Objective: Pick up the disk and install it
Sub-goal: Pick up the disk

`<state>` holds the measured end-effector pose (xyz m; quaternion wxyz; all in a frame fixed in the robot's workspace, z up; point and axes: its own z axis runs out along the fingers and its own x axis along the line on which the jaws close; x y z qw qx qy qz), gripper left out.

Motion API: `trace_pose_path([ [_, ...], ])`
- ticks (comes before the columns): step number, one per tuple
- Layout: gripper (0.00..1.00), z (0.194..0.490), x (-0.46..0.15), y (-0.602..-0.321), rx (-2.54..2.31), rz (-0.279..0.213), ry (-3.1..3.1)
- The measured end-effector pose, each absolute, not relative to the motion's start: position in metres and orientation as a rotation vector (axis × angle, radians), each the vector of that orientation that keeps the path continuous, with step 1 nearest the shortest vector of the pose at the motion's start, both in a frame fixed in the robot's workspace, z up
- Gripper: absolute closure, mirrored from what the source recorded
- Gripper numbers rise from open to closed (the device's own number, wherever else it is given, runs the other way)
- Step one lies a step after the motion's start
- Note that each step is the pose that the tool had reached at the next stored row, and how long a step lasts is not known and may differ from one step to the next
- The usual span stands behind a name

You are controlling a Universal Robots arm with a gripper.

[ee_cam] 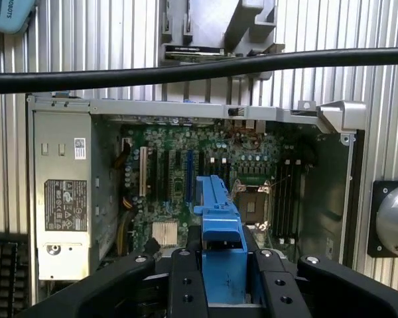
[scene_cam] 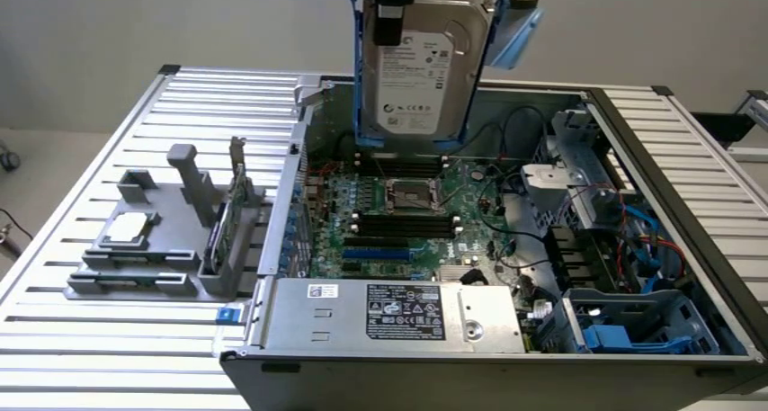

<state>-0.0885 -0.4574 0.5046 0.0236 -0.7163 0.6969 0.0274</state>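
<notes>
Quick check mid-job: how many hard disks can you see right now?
1. The disk is clamped in the end effector, held above the open computer case. Others may sit hidden in the drive cage at the exterior view's lower right.

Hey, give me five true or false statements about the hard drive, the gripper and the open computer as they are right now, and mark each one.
1. The disk hangs upright above the open computer case. True.
2. The gripper is open and empty. False: it is shut on the disk and holds it up.
3. The disk lies on the slatted table. False: it is in the air, clear of the table.
4. A grey stand bearing a small square chip sits outside the case, at the exterior view's left. True.
5. The case is closed. False: its side is off and the motherboard shows.
</notes>
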Motion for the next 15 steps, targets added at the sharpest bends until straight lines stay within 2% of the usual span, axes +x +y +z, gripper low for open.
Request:
trace_pose_path([
  [15,0.67,0.505,-0.052,-0.49,-2.215,0.09,2.154],
])
